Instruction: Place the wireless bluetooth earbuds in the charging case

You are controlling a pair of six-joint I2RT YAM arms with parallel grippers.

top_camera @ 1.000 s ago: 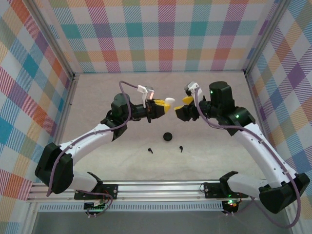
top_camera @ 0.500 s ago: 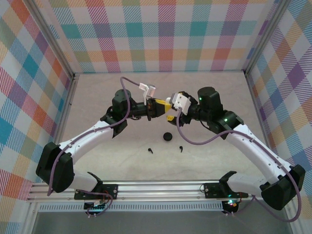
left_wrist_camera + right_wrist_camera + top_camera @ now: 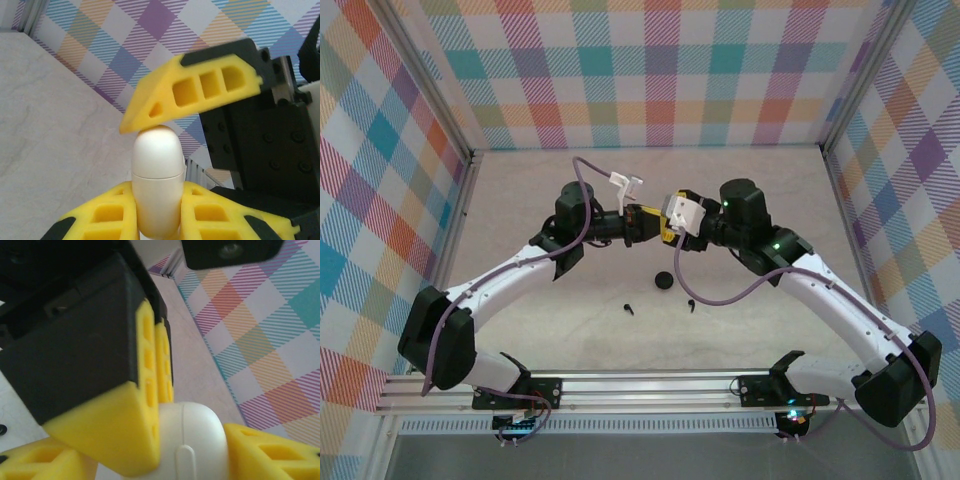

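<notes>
Holding entry: white case [image 3: 156,165], egg-shaped, pinched low between the pressed-in fingers of the left gripper [image 3: 157,200], raised above mid-table.

Right gripper [image 3: 165,455]: fingers stand to either side of the case's upper half, one touching its top. Whether they squeeze it cannot be told.

One black earbud [image 3: 628,309] and a second black earbud [image 3: 691,304] lie on the table [image 3: 520,200] near a black round case [image 3: 664,280], below and well apart from the held case.

Hazards: a sideways push on the cap would likely twist the smooth case out of its pinch. A drop could scatter the earbuds. The crowded yellow fingers may knock together.

Clearance: walls [image 3: 660,80] well apart on every side, with bare table farther back.
</notes>
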